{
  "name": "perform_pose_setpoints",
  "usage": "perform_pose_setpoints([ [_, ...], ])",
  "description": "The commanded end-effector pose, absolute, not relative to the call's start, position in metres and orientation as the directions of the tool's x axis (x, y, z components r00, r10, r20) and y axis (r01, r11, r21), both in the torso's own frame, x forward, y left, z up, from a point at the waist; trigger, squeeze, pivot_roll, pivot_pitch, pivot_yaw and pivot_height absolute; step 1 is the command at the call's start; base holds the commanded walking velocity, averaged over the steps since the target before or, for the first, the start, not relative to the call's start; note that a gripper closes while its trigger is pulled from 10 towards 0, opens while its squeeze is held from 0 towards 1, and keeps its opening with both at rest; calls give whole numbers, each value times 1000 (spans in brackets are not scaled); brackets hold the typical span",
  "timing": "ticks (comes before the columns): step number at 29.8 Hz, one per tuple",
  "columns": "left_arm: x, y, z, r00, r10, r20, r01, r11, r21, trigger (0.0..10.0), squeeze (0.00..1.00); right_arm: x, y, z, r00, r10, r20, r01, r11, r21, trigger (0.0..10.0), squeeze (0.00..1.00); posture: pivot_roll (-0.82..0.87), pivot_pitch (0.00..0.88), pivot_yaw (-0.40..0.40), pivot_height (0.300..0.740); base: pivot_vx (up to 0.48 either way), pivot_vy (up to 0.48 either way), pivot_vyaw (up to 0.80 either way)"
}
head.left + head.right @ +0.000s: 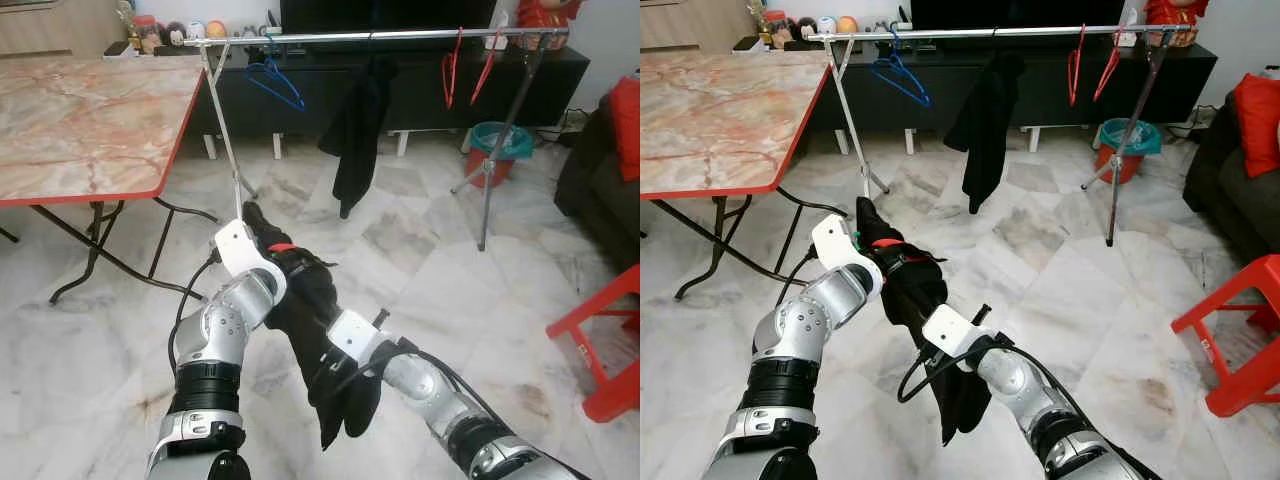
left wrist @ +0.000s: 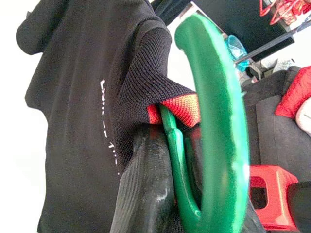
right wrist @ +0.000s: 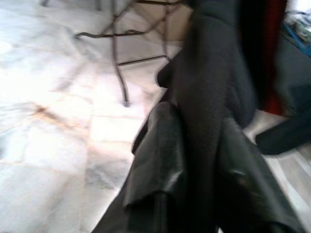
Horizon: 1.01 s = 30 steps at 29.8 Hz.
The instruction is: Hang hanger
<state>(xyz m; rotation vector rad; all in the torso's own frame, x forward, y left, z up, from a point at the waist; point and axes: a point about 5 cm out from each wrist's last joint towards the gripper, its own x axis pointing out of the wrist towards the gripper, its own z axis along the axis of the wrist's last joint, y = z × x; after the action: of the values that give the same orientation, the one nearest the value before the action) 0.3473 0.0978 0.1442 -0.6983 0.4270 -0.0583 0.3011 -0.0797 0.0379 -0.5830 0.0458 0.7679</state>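
Note:
I hold a black garment with a red collar low in front of me, on a green hanger. My left gripper is shut on the hanger's hook, one finger pressed beside the green stem. My right gripper is shut on the cloth lower down, its fingers on either side of a fold. The garment's lower end hangs below my right wrist. The metal clothes rail stands across the room ahead, well beyond both grippers.
On the rail hang a blue hanger, a black garment and two red hangers. A marble-top table stands on the left. A teal bin, a dark sofa and a red stool are on the right.

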Motion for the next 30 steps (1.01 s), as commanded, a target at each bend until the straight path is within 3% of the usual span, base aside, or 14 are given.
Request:
perform_pose_setpoints([
  [1,348,93,146,911,-203,-358,-74,775,-627,0,0,304,-75,46,700,679,-222,-680,538,-498,10000,1000,58,0,39,740,0,0,0],
  [9,349,96,146,918,-184,-351,-80,781,-620,0,0,298,-81,30,614,699,-368,-783,481,-393,10000,1000,55,0,38,740,0,0,0],
  [19,350,100,146,926,-159,-344,-92,785,-613,0,0,296,-89,23,616,686,-386,-787,559,-263,10000,1000,54,0,38,740,0,0,0],
  [30,352,105,147,939,-115,-325,-113,788,-606,0,0,287,-108,17,476,772,-422,-863,503,-52,10000,1000,49,0,38,740,0,0,0],
])
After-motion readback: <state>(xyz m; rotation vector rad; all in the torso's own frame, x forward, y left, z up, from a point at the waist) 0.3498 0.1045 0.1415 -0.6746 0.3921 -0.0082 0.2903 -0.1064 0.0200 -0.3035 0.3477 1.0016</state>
